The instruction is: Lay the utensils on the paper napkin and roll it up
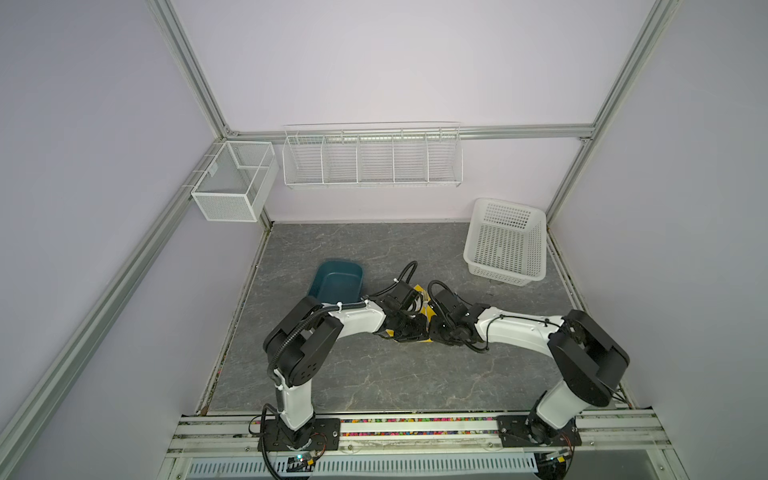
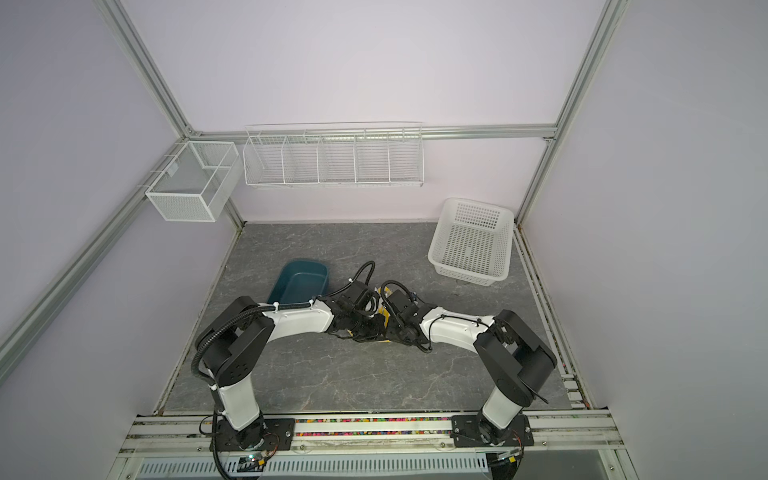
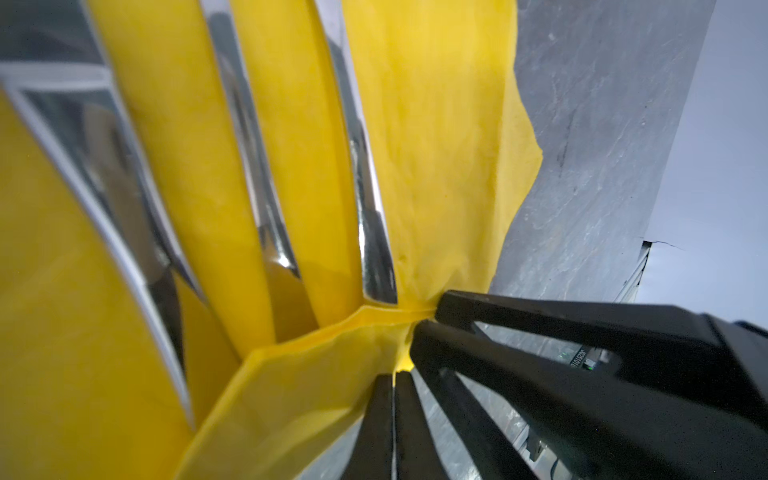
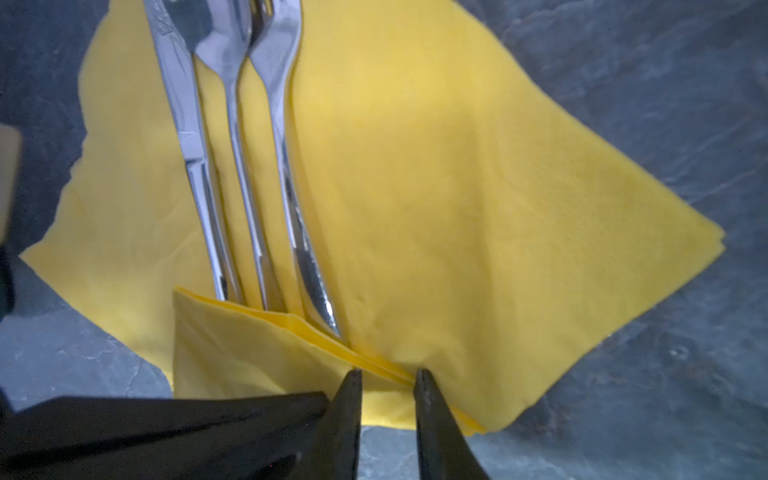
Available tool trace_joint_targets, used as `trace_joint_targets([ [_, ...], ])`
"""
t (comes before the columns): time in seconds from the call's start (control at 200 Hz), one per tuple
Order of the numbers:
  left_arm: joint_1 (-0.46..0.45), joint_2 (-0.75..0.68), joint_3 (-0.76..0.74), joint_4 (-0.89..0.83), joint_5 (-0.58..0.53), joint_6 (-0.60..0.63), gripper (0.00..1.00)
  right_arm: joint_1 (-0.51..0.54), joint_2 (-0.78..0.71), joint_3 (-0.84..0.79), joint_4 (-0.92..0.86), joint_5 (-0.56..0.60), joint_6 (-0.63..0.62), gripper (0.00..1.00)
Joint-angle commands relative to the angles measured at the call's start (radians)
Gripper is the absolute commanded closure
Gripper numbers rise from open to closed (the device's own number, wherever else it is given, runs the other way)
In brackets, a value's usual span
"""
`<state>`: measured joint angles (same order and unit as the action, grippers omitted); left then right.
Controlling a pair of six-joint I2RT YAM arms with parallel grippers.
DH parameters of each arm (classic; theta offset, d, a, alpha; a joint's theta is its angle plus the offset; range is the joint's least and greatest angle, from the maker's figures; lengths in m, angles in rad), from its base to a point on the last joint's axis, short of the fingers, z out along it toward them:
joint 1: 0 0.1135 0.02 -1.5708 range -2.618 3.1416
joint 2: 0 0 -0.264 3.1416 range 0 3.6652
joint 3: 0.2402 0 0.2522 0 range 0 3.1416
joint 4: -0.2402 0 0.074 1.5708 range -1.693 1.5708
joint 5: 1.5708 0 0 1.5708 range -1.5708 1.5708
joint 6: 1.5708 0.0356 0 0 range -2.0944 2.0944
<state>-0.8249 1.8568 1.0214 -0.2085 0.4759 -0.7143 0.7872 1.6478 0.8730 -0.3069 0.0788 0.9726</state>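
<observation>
Paper napkin (image 4: pixel 436 199): bright yellow, thin, lying flat on grey tabletop near centre, mostly hidden under the arms in both top views (image 1: pixel 420 291). One corner folded up over the utensil handle ends. Utensils (image 4: pixel 245 174): 3 slim shiny silver pcs, side by side on napkin, roughly parallel, handle ends tucked under the fold.

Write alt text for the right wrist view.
Three silver utensils lie side by side on a yellow paper napkin whose near corner is folded up over their handle ends. The right pincer straddles that folded edge, jaws slightly apart, with another black pincer beside it, on a grey stone-patterned table.
</observation>
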Motion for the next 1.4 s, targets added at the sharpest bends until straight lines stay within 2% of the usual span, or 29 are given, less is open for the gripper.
trace_joint_targets([
  [0.0,-0.006,0.02,0.022,-0.006,-0.008,-0.005,0.94,-0.008,-0.02,-0.037,-0.008,-0.013,0.011,0.73],
  [0.17,-0.006,0.027,0.026,-0.017,-0.023,0.003,0.94,-0.019,-0.103,-0.083,0.041,-0.009,0.0,0.7],
  [0.29,-0.006,0.024,0.029,-0.019,-0.017,0.012,0.94,-0.065,-0.19,-0.122,0.031,0.004,-0.013,0.68],
  [0.56,-0.006,0.019,0.034,-0.018,-0.017,0.014,0.94,-0.27,-0.306,-0.285,0.185,-0.173,0.002,0.63],
  [0.675,-0.006,0.02,0.038,-0.02,-0.013,0.015,0.94,-0.313,-0.293,-0.303,0.253,-0.259,0.003,0.62],
  [0.91,-0.006,0.027,0.045,-0.031,-0.014,0.021,0.94,-0.315,-0.207,-0.289,0.313,-0.296,0.033,0.61],
  [1.335,-0.006,0.031,0.065,-0.044,-0.016,0.033,0.94,-0.33,-0.174,-0.286,0.274,-0.216,0.06,0.57],
  [1.395,-0.006,0.035,0.07,-0.047,-0.015,0.033,0.94,-0.33,-0.145,-0.28,0.299,-0.226,0.054,0.53],
])
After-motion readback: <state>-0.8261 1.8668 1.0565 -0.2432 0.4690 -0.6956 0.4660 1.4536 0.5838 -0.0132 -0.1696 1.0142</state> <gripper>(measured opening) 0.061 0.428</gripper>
